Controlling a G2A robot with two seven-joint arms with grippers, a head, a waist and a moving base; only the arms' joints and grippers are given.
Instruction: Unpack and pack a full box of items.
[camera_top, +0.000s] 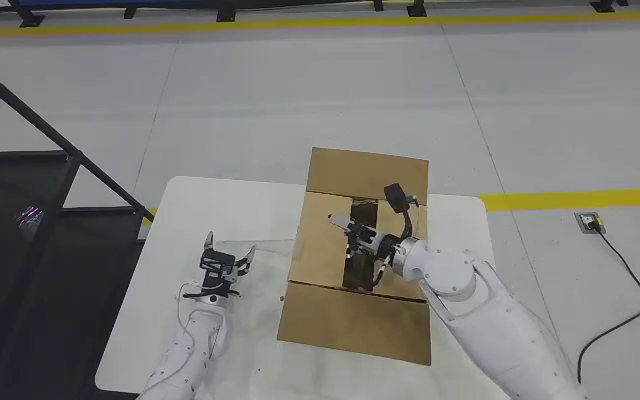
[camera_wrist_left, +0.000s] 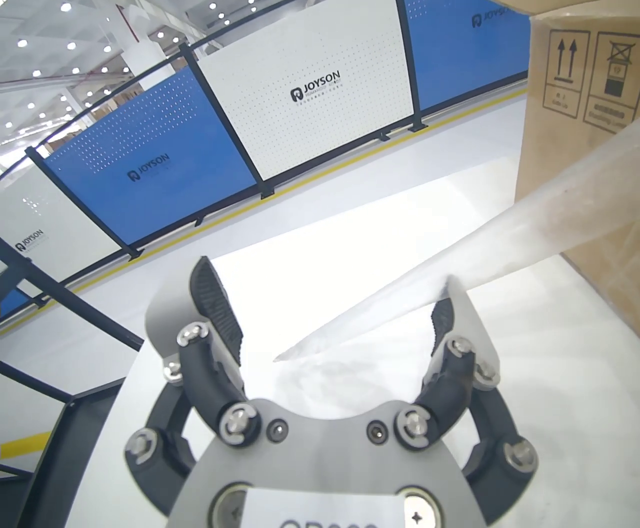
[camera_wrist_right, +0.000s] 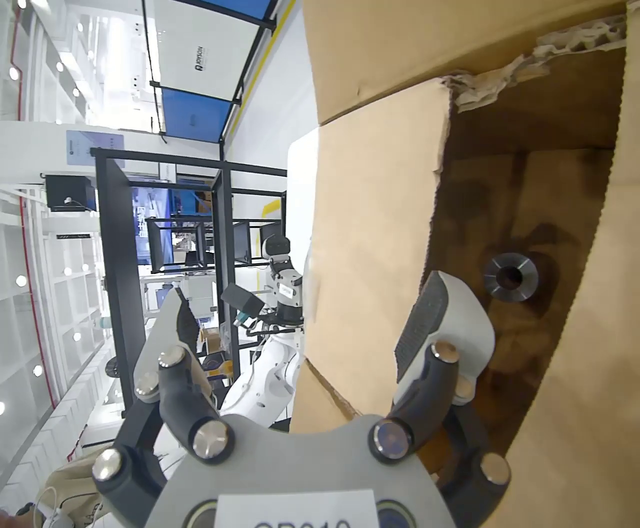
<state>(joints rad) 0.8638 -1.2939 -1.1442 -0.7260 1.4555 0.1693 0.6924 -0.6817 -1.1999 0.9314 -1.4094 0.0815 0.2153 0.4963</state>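
An open cardboard box (camera_top: 355, 320) stands on the white table (camera_top: 200, 200) with its flaps spread. My right gripper (camera_top: 350, 228) is over the box's opening, open, with one finger on each side of an inner flap (camera_wrist_right: 370, 225). Deep inside the box lies a small round metal part (camera_wrist_right: 510, 277), beyond the fingertip. My left gripper (camera_top: 229, 247) is over the table just left of the box, open. A clear plastic film (camera_wrist_left: 500, 240) runs from the box (camera_wrist_left: 575, 125) down to the table and rests against one fingertip (camera_wrist_left: 450, 290) of the left gripper (camera_wrist_left: 327, 275).
A black frame (camera_top: 60, 150) and dark netting stand off the table's left side. Bare table lies left of and behind the left gripper. Blue and white fence panels (camera_wrist_left: 225, 130) line the far floor.
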